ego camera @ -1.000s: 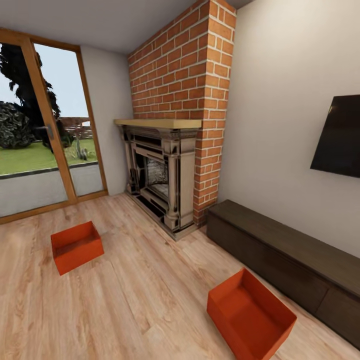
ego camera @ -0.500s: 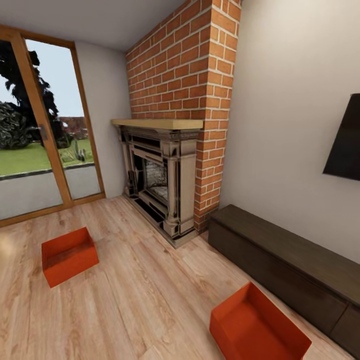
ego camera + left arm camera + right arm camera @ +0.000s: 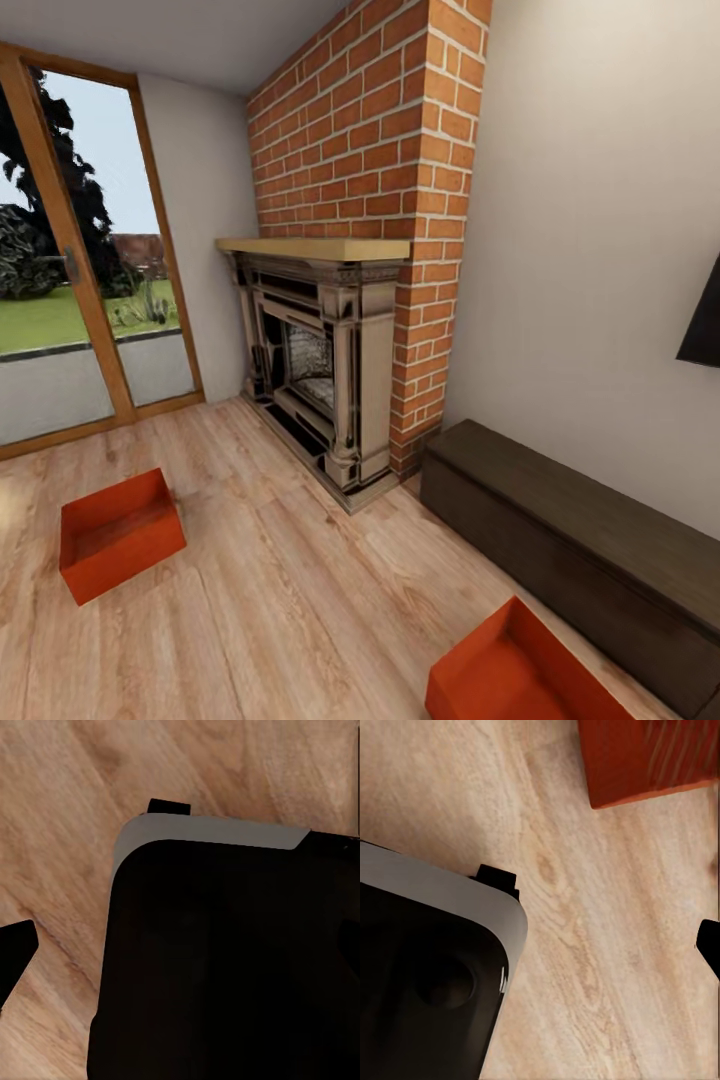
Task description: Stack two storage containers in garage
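Note:
Two red-orange storage containers sit on the light wood floor of the living room. One container (image 3: 120,533) lies at the left, in front of the glass door. The other container (image 3: 520,672) lies at the lower right, close to the long dark cabinet (image 3: 580,540), and the picture's edge cuts it off. A corner of a container (image 3: 649,757) also shows in the right wrist view. A dark fingertip (image 3: 16,954) of my left gripper and a dark fingertip (image 3: 709,945) of my right gripper hang over bare planks, holding nothing.
A brick column (image 3: 380,150) with a fireplace (image 3: 310,380) stands ahead. A glass door (image 3: 70,290) to the garden is at the left. A corner of the black TV (image 3: 705,330) shows at the right. My dark base (image 3: 225,967) sits under both wrists.
The whole head view has shifted: the camera moved closer to the fireplace. Both containers slid lower in the picture and the TV is nearly out at the right. The containers themselves have not moved.

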You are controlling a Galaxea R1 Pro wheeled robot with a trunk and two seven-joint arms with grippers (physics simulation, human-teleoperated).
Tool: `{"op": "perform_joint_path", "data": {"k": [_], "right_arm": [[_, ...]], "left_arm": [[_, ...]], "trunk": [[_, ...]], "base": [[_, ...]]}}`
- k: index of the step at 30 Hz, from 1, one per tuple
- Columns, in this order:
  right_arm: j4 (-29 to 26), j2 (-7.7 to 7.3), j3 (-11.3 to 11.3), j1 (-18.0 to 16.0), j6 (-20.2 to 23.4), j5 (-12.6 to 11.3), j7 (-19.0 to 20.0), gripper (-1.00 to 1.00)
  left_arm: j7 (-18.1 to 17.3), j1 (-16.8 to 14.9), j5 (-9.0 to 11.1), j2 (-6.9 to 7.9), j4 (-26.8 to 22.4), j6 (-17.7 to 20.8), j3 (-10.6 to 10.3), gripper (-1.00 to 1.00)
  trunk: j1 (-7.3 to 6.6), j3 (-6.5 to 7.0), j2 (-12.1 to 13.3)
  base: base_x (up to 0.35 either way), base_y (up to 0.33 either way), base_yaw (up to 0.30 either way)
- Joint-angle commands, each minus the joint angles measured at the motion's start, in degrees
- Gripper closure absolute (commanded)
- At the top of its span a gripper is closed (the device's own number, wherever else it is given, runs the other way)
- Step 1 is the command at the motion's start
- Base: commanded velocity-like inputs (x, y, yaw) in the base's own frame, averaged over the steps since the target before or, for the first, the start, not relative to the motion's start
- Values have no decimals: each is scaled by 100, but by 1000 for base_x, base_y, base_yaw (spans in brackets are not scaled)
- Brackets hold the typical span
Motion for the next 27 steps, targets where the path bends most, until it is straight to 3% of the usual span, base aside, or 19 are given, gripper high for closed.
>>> {"op": "perform_joint_path", "data": {"k": [1, 17, 27], "right_arm": [[15, 3, 48, -4, -30, -42, -4, -100], [15, -5, 49, -6, -33, -34, -6, -100], [15, 12, 57, -5, -30, -48, -6, -100]], "left_arm": [[2, -2, 39, -1, -1, -8, 5, -100], [0, -2, 32, 0, -1, -16, 5, -100], [0, -2, 30, 2, -1, -17, -3, -100]], "trunk": [[3, -6, -2], [3, -6, -2], [3, -6, -2]], "base": [[323, 0, 0], [316, 0, 0], [42, 0, -62]]}}
